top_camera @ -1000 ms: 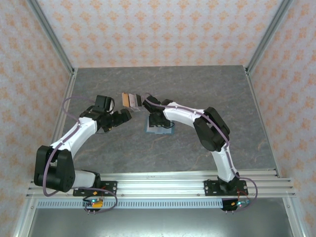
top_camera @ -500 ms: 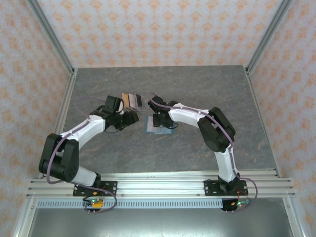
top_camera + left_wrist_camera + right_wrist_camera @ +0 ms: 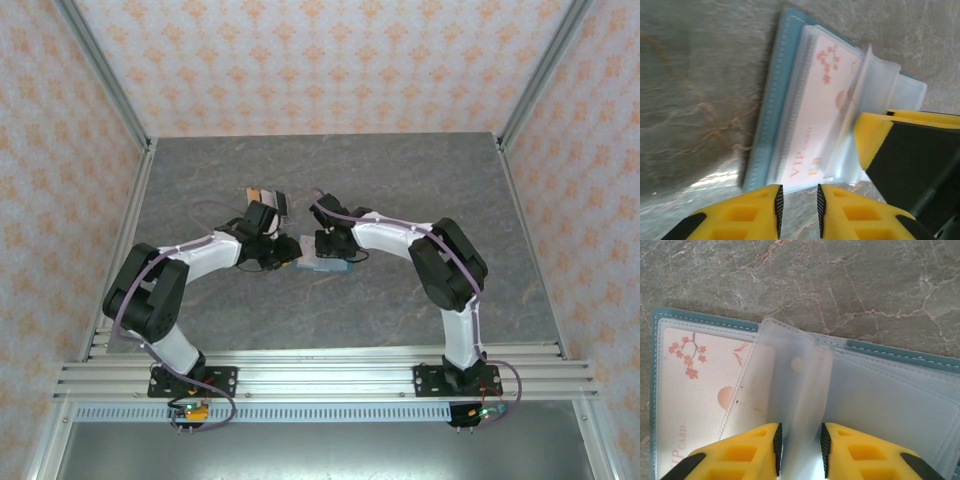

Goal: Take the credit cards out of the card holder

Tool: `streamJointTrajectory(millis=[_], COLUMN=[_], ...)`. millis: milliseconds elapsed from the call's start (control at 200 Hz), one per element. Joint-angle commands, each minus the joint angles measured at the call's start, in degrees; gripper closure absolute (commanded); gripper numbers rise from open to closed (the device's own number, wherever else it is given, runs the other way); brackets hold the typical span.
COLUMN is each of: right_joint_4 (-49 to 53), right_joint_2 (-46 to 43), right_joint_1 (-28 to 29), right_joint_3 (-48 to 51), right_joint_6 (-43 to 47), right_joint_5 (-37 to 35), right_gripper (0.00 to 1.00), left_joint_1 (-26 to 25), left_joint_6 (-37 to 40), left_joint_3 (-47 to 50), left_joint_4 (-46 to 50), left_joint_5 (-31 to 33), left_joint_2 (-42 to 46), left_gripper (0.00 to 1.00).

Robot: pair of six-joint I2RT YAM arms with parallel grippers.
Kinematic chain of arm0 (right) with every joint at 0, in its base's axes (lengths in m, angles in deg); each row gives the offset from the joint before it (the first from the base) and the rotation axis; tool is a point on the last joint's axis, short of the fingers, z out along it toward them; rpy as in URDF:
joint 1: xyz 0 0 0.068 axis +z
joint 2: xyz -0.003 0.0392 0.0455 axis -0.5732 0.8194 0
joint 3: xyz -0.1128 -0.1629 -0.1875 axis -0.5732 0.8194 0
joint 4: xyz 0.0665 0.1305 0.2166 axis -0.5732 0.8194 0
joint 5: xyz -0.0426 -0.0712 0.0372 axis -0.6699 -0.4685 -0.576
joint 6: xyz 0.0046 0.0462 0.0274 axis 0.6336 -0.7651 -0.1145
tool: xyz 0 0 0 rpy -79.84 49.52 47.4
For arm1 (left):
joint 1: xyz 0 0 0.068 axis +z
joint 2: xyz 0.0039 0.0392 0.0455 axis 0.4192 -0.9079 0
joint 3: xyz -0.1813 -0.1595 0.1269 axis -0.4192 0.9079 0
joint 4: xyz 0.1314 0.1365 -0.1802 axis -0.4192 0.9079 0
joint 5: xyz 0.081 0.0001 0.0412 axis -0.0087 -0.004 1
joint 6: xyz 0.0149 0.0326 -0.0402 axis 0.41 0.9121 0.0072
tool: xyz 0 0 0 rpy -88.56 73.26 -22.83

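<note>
The card holder (image 3: 337, 266) lies open on the table, a teal wallet (image 3: 900, 354) with clear plastic sleeves. A pink credit card (image 3: 685, 385) with blossoms and "VIP" print sits inside a sleeve on the left panel (image 3: 815, 115). My right gripper (image 3: 799, 426) is closing on one clear sleeve page (image 3: 795, 385), which stands lifted off the wallet (image 3: 871, 75). My left gripper (image 3: 799, 187) hovers just off the wallet's near edge (image 3: 771, 100), its jaws a narrow gap apart with only bare table between them. From above, both grippers meet at the wallet, left (image 3: 283, 250) and right (image 3: 325, 247).
Loose cards (image 3: 262, 193) lie in a row just behind the left wrist, partly hidden by it. One yellow finger (image 3: 872, 137) of the right gripper stands close to the right of the left gripper. Grey marble table (image 3: 420, 180) spreads around, with frame walls at the sides.
The left arm swung right from beside the loose cards to the wallet's left edge, its jaws narrowing a lot. The right gripper's jaws closed in on the sleeve.
</note>
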Motion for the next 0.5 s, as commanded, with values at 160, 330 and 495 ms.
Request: streamJointTrajectory(millis=[160,330,495], right_joint_4=[0.7,-0.1,-1.8], right_joint_2=[-1.4,-2.0,-3.0], right_joint_1=[-0.4,-0.8,-1.3], right_joint_3=[2.8,3.6,4.8], right_joint_6=[0.6,0.3,-0.4], right_joint_5=[1.9,2.7,3.9], right_gripper=[0.74,0.75,0.75], left_joint_1=[-1.4,-1.4,-2.2], left_joint_6=[-2.4,-3.4,-3.4], left_joint_3=[-2.5,-2.7,-3.4], left_joint_4=[-4.4,-6.9,-8.1], left_joint_5=[-0.9,-2.8,-4.4], left_joint_2=[-4.1,-6.2,-6.5], left_gripper=[0.73,0.73,0.70])
